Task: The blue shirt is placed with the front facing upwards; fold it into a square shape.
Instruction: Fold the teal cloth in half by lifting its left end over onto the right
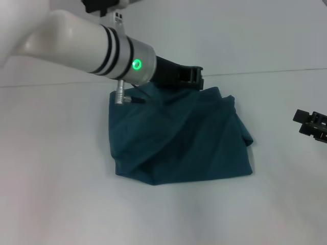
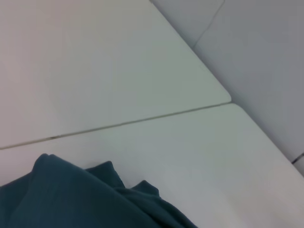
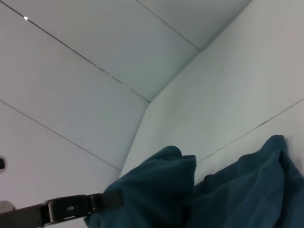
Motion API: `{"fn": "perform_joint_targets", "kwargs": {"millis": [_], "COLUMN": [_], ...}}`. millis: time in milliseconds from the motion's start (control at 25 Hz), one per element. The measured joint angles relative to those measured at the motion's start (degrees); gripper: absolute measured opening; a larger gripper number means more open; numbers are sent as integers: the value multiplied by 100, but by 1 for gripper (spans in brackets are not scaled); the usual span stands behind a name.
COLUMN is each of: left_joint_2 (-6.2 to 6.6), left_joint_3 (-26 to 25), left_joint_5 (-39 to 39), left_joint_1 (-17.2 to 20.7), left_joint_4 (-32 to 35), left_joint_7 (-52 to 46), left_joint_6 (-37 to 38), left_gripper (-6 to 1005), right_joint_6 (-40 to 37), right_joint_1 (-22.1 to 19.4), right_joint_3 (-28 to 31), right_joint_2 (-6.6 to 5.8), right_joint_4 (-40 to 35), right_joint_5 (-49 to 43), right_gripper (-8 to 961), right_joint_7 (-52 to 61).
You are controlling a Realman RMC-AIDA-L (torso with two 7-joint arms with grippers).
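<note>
A teal-blue shirt [image 1: 179, 138] lies bunched in a rough, rumpled block near the middle of a white desk [image 1: 56, 204]. Only plain teal cloth shows; no lettering faces up. Its edges are uneven, with a loose fold sticking out on the robot's right side and creases running diagonally across the top.

The left arm, white with black bands and a green light ring, reaches in from the upper left of the head view. Its black left hand [image 1: 191, 77] sits at the far edge of the shirt, touching the cloth there. In the right wrist view, a raised hump of teal fabric stands beside that black hand [image 3: 102, 202], which appears to be clenched on the shirt's edge.

The black right hand [image 1: 312, 124] hangs at the right edge of the head view, well apart from the shirt. Whether it is released or clenched cannot be told.
</note>
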Motion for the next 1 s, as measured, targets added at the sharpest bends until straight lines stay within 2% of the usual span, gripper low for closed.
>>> {"fn": "perform_joint_targets", "kwargs": {"millis": [160, 440, 680, 1000], "left_joint_2": [-17, 26, 34, 5], "left_joint_3": [274, 167, 219, 226], "left_joint_5": [-7, -273, -250, -290], "left_joint_1": [-108, 40, -174, -117], "left_joint_4": [-49, 258, -504, -552], "left_joint_7": [-80, -28, 174, 226], "left_joint_6": [-163, -169, -378, -657], "left_gripper": [32, 32, 33, 34], "right_joint_6": [11, 12, 45, 82], "right_joint_1": [17, 20, 72, 113], "right_joint_3": [0, 0, 12, 2], "right_joint_2": [0, -5, -9, -9], "right_joint_4": [5, 10, 22, 95], "right_joint_5": [-2, -14, -144, -165], "right_gripper": [928, 928, 928, 928], "right_joint_7": [0, 1, 0, -2]}}
